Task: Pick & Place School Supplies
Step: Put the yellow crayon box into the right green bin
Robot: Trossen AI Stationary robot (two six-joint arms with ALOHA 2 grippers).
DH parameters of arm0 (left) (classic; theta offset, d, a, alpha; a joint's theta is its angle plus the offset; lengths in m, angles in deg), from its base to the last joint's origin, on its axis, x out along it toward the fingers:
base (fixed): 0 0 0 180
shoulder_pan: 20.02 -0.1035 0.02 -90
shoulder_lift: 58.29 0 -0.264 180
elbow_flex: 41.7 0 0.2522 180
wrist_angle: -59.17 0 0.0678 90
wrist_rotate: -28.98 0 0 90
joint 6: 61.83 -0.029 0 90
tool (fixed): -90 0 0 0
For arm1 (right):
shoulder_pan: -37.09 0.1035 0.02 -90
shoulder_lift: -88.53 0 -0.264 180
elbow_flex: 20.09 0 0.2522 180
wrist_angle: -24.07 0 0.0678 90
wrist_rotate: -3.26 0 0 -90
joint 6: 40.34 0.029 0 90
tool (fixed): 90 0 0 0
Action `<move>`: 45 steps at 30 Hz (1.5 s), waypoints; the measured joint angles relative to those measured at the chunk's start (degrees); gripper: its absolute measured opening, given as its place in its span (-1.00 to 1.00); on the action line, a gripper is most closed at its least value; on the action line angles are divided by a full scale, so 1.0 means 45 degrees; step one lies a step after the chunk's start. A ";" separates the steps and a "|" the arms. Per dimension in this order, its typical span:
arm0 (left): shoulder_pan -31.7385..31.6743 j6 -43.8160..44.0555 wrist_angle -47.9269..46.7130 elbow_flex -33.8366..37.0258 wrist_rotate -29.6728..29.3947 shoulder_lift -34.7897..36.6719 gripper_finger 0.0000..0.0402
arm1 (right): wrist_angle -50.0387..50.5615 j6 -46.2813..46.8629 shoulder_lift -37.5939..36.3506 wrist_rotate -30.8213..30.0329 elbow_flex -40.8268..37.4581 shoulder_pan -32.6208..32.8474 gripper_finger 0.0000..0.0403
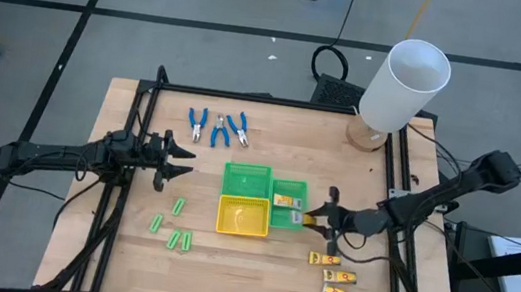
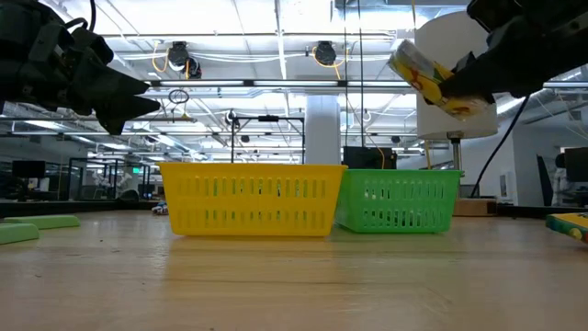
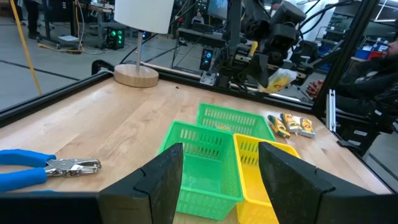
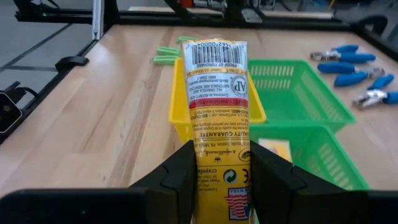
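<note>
Nearby: white cylinder (image 1: 405, 84), pliers (image 1: 218, 126), green sticks (image 1: 173, 225).

Three blue-handled pliers (image 1: 217, 127) lie side by side. Four green sticks (image 1: 173, 227) lie scattered. One yellow packet (image 4: 217, 118) is held aloft; one (image 1: 283, 200) lies in a basket; three (image 1: 329, 275) rest on the table.

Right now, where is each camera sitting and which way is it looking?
High view: above the table, looking straight down; both arms show.
Low view: at tabletop height, facing the yellow tray; both arms hang above.
Left wrist view: on the left arm, its open left tool facing the trays.
Right wrist view: on the right arm, its right tool shut on a yellow packet.
Shared: low and right wrist views both show that packet.
</note>
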 joint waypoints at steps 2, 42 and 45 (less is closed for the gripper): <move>0.0000 -0.0003 0.0000 0.0000 0.0000 0.0005 0.07 | -0.0590 -0.0247 0.0242 0.0041 0.0000 -0.0113 -0.42; 0.0000 0.0002 -0.0007 0.0000 0.0000 0.0000 0.07 | 0.2939 -0.0164 0.3874 0.3668 0.3257 -0.3138 -0.42; 0.0000 0.0002 -0.0016 0.0000 -0.0003 0.0003 0.07 | 0.3184 -0.0194 0.3985 0.3673 0.3266 -0.3137 -0.42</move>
